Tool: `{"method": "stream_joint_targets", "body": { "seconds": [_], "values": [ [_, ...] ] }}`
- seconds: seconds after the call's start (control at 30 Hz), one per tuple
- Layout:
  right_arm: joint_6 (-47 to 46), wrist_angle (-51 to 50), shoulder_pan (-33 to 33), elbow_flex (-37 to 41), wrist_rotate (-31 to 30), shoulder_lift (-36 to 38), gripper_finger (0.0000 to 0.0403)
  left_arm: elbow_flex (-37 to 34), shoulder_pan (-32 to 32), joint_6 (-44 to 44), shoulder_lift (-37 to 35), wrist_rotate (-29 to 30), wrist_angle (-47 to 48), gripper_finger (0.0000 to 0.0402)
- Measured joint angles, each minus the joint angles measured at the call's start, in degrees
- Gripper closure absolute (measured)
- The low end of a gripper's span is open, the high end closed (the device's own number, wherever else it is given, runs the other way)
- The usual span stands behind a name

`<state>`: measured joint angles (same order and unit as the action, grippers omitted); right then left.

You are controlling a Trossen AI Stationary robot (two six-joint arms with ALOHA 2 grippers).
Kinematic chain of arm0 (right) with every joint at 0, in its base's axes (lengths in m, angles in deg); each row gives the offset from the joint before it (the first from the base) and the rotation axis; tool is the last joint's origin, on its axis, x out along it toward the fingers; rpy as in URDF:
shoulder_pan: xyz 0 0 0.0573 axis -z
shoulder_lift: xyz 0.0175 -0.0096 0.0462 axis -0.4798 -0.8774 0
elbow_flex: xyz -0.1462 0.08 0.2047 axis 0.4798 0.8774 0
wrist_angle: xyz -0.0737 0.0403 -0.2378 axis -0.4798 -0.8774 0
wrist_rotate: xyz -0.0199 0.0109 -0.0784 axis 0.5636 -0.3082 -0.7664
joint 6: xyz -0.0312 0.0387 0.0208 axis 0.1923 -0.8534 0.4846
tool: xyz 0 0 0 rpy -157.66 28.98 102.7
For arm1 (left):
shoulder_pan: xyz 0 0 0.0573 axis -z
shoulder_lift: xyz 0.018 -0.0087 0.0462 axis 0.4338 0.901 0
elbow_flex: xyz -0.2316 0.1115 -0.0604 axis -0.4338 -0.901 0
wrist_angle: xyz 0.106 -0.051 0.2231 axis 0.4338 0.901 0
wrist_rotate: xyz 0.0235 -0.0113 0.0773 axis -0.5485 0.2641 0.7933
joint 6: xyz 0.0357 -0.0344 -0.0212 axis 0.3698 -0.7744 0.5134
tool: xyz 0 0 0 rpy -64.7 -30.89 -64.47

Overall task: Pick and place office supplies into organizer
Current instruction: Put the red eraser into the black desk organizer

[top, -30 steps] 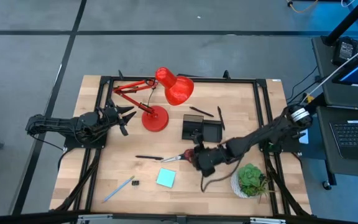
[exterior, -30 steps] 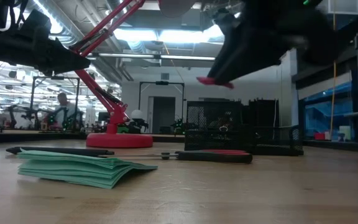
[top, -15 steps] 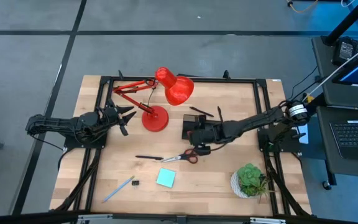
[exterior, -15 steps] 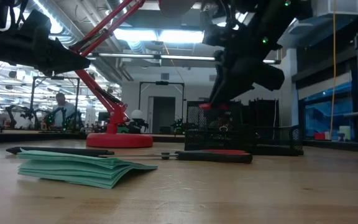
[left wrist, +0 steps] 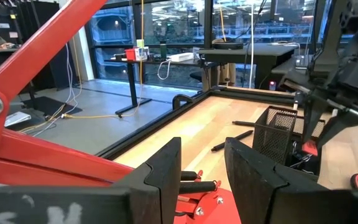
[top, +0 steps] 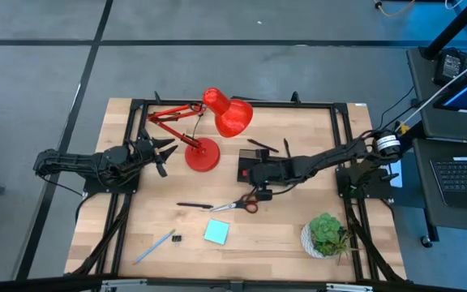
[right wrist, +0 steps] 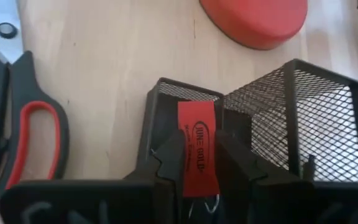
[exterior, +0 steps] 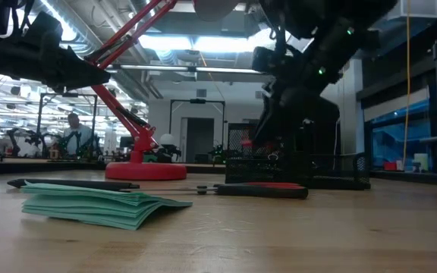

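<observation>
The right pincer (top: 255, 173) now hangs over the black mesh organizer (top: 276, 172) near the middle of the counter (top: 298, 134), clenched on a small red piece (right wrist: 197, 147) printed with dark lettering; the right wrist view shows that piece pinched between the two dark fingers (right wrist: 170, 157) directly above one of the organizer's narrow compartments. A second ago this arm lay lower on the counter, its pincer close to the potted plant (top: 328, 233) and just beside the handles of the red-handled scissors (top: 237, 205); half a second ago it had already swung up to the organizer, and since then it has barely shifted. In the low view the red piece, which hung well above the mesh wall earlier, now sits down at the level of the organizer's rim. The scissors lie flat where they were, just in front of the organizer, with a thin black pen (top: 193, 206) beside their blades. The teal sticky-note pad (top: 216, 233), the light-blue pen (top: 154, 246) and a tiny black clip (top: 177, 239) have not moved, nor have the two black pens (top: 259, 146) behind the organizer. The left pincer (top: 163, 152) waits at the counter's left edge beside the red lamp's base (top: 203, 155), its fingers (left wrist: 164, 169) parted around nothing, unchanged.
</observation>
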<state>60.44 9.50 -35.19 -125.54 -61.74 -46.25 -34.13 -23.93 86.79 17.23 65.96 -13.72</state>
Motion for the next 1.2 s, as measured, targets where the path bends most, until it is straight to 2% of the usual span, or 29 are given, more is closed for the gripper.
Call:
{"method": "stream_joint_targets", "body": {
  "seconds": [0.33, 0.67, 1.2],
  "values": [
    [-2.81, 1.96, 0.18, 1.13, -0.13, -0.06, 0.0327, 0.0, 0.0, 0.0, 0.02, 0.02, 0.0, 0.0284],
    [-2.95, 2.95, 0.48, 1.09, -0.41, -4.24, 0.0327, 0.0, -0.02, 0.02, 0.02, 0.02, 0.01, 0.0284],
    [-2.86, 3.01, 0.48, 1.05, -0.3, -4.33, 0.0327, 0.0, -0.01, 0.02, 0.02, 0.02, 0.0, 0.0284]
  ]
}}
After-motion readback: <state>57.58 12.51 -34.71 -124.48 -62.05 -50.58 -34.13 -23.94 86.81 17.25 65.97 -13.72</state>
